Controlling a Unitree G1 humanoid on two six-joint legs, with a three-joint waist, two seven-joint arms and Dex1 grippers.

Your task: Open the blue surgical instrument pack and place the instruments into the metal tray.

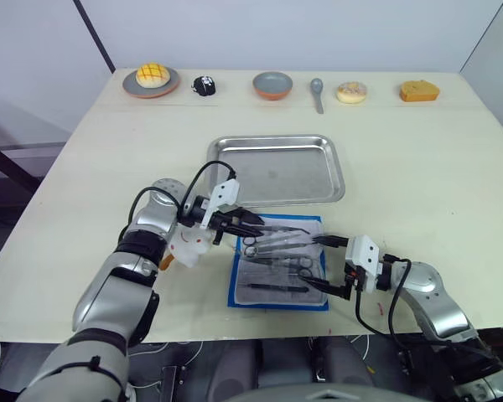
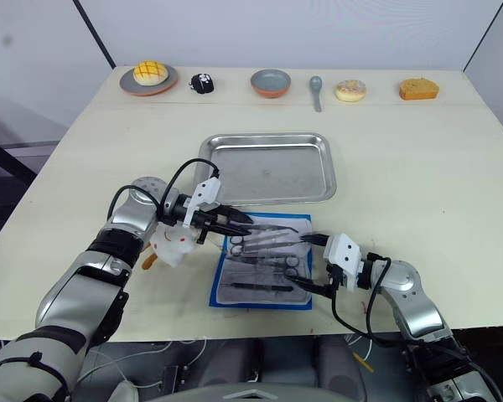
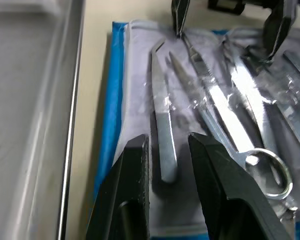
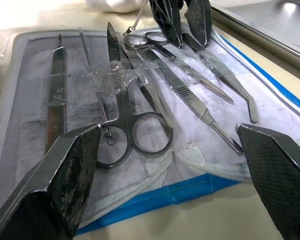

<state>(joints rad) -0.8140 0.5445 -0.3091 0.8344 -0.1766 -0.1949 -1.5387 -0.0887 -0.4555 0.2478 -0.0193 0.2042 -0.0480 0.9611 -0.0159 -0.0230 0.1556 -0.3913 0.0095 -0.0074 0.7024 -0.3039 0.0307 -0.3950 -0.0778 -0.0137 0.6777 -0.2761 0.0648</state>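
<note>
The blue surgical instrument pack (image 1: 235, 285) lies open and flat near the table's front edge, pale lining up. Several instruments (image 1: 278, 247) rest on the lining: scissors (image 4: 121, 117), tweezers (image 3: 163, 130) and thin probes, some under clear tape. The metal tray (image 1: 277, 170) stands just beyond the pack with nothing in it. My left gripper (image 1: 253, 223) is low over the pack's far left corner; its fingers (image 3: 135, 190) are slightly open and straddle the tweezers' end. At the pack's right edge my right gripper (image 1: 329, 264) is wide open, its fingertips (image 4: 70, 170) reaching in over the edge.
A white plush toy (image 1: 189, 247) lies under my left wrist, beside the pack. Along the table's far edge sit a plate with a bun (image 1: 152, 79), a small black object (image 1: 204, 85), a grey bowl (image 1: 272, 84), a spoon (image 1: 317, 90), a doughnut (image 1: 351, 92) and an orange cake (image 1: 419, 90).
</note>
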